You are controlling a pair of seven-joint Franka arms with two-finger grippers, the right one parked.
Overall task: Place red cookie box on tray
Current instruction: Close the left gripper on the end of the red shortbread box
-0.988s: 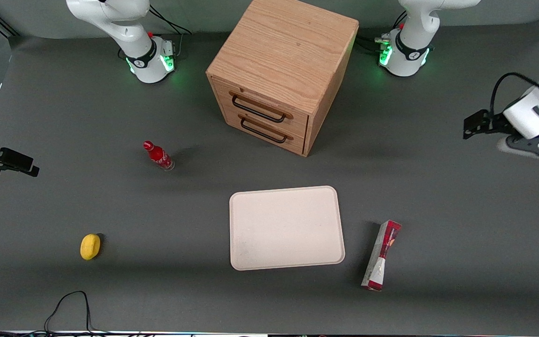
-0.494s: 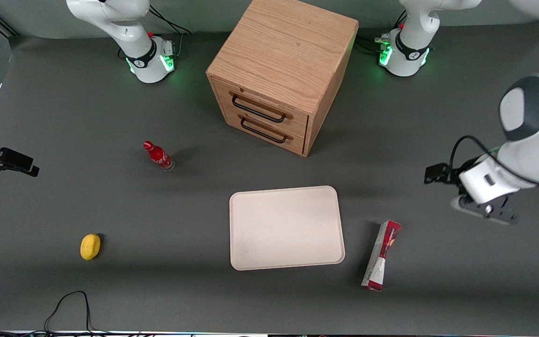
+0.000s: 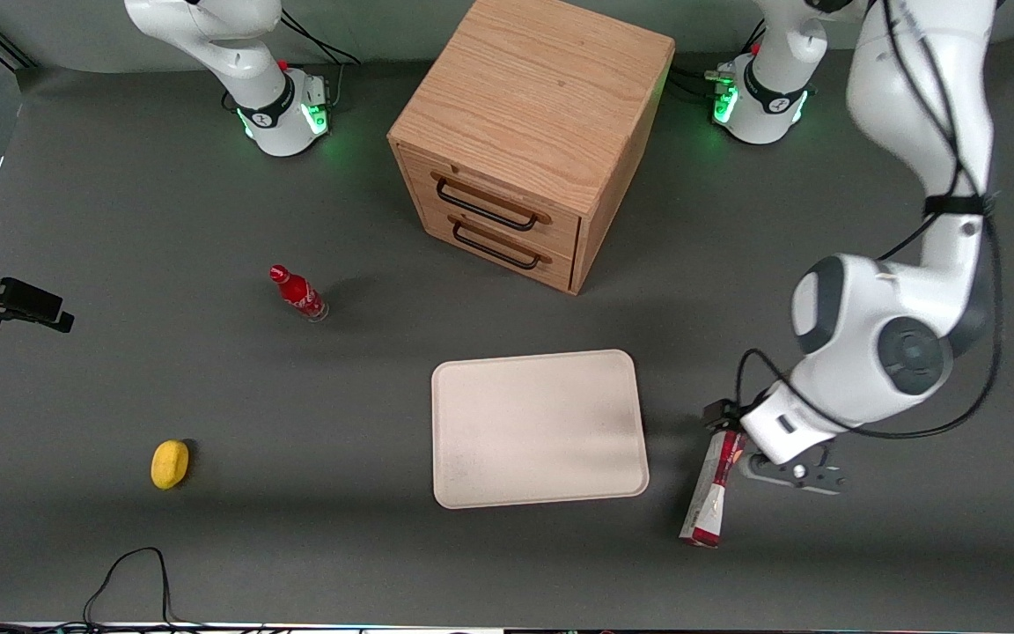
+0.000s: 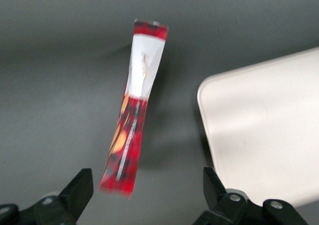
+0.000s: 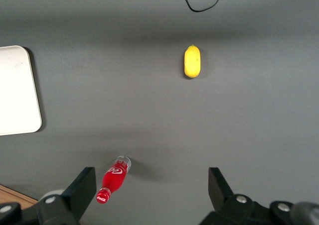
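Front view shows the red cookie box lying flat on the grey worktop, just beside the tray on the working arm's side, not touching it. The tray holds nothing. The claw hangs above the box's dark red end, its fingers spread wide apart and gripping nothing. A wooden drawer cabinet stands farther from the camera, both drawers shut. A small red bottle and a yellow object sit toward the parked arm's end.
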